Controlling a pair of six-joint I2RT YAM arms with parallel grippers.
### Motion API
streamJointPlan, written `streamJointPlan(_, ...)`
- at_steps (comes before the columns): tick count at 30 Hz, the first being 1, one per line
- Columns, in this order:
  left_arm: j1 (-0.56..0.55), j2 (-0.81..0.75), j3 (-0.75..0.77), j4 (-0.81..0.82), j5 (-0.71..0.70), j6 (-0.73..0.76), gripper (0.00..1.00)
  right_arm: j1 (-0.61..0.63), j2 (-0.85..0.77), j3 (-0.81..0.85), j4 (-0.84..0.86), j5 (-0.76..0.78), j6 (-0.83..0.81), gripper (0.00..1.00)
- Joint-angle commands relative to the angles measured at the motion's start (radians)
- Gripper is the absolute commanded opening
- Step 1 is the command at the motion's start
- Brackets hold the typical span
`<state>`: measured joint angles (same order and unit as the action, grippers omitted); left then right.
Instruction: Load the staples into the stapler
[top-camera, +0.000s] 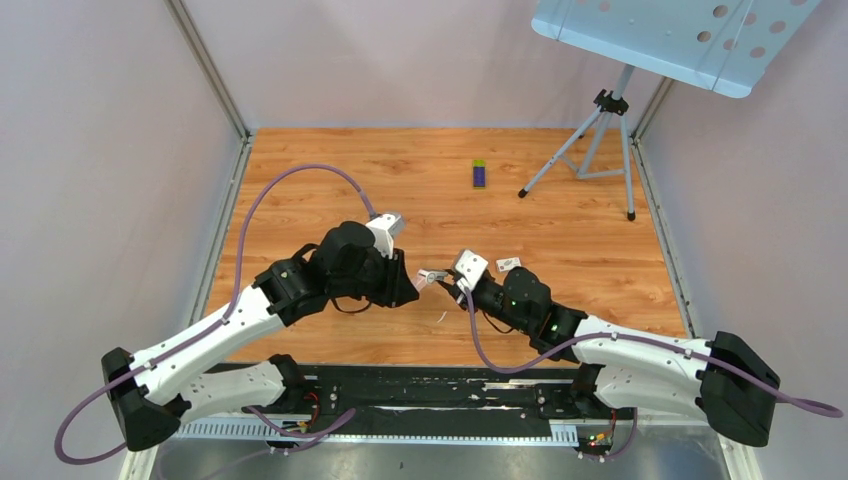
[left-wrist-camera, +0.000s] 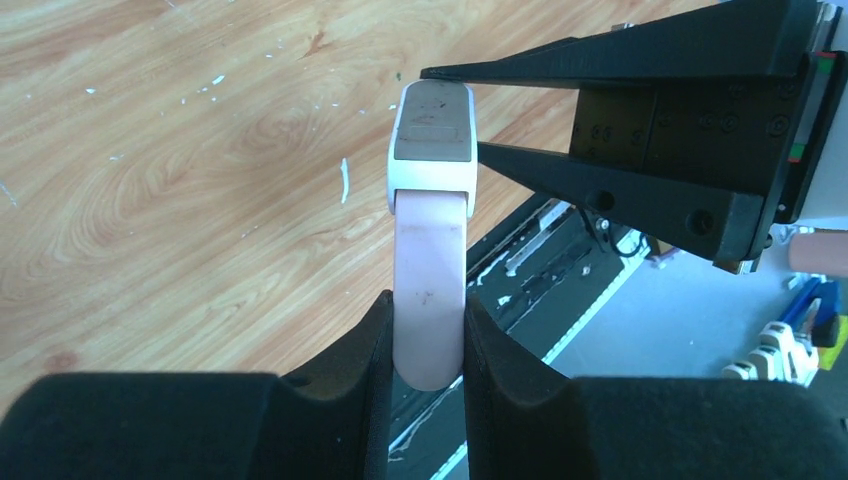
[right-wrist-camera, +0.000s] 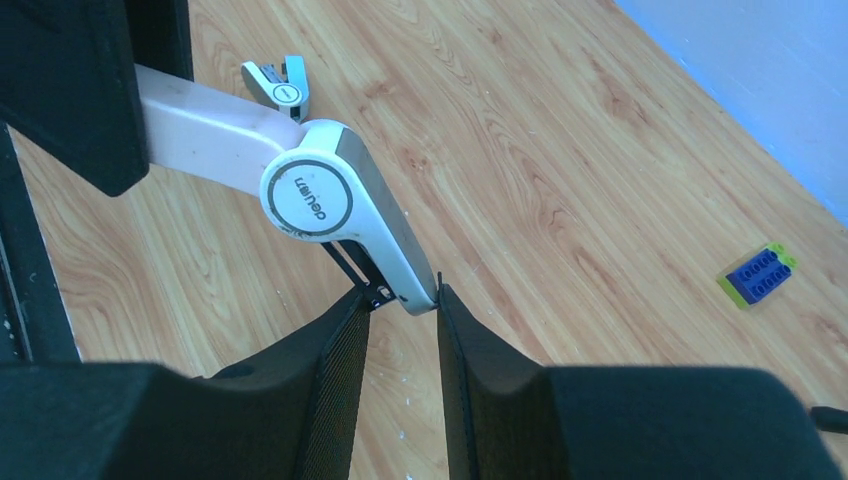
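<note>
My left gripper (left-wrist-camera: 428, 330) is shut on the pink handle end of the stapler (left-wrist-camera: 430, 250) and holds it above the wooden table. The stapler (right-wrist-camera: 300, 170) has a white and grey head with a round logo. My right gripper (right-wrist-camera: 400, 305) meets that head end: one fingertip touches the white tip, the other the black metal part under it. In the top view the two grippers meet at mid-table around the stapler (top-camera: 432, 276). A small grey and white piece (right-wrist-camera: 277, 84) lies on the table beyond the stapler; I cannot tell if it is the staples.
A purple-and-green little box (top-camera: 480, 173) lies at the back of the table and shows in the right wrist view (right-wrist-camera: 757, 276). A small white card (top-camera: 509, 264) lies beside the right wrist. A tripod stand (top-camera: 600, 140) stands at the back right.
</note>
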<state>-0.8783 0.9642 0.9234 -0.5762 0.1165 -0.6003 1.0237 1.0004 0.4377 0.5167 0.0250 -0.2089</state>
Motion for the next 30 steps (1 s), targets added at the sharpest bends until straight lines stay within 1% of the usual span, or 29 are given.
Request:
streamJointPlan(1,0.003,0.017,0.031,-0.128,-0.036,0.065,0.0,0.005,-0.015,-0.013,0.044,-0.008,-0.09,0.35)
streamJointPlan(4,0.017,0.033,0.037,-0.127,-0.027,0.069,0.0,0.005,-0.002,-0.016,0.052,-0.096,-0.096,0.37)
streamJointPlan(6,0.028,0.053,0.045,-0.129,-0.013,0.069,0.0,0.007,0.013,-0.017,0.07,-0.128,-0.081,0.41)
streamJointPlan(10,0.056,0.078,0.051,-0.121,0.021,0.062,0.0,0.011,0.034,-0.016,0.093,-0.167,-0.043,0.5)
streamJointPlan(17,0.086,0.099,0.06,-0.117,0.021,0.067,0.0,0.034,0.061,-0.003,0.072,-0.217,-0.002,0.66)
streamJointPlan(22,0.089,0.1,0.062,-0.095,0.043,0.058,0.0,0.054,0.117,0.007,0.091,-0.181,0.02,0.72)
streamJointPlan(27,0.09,0.102,0.069,-0.107,0.061,0.063,0.0,0.061,0.162,0.011,0.165,-0.095,0.01,0.73)
streamJointPlan(30,0.091,0.096,0.068,-0.115,0.066,0.068,0.0,0.061,0.188,0.013,0.202,-0.076,-0.015,0.73)
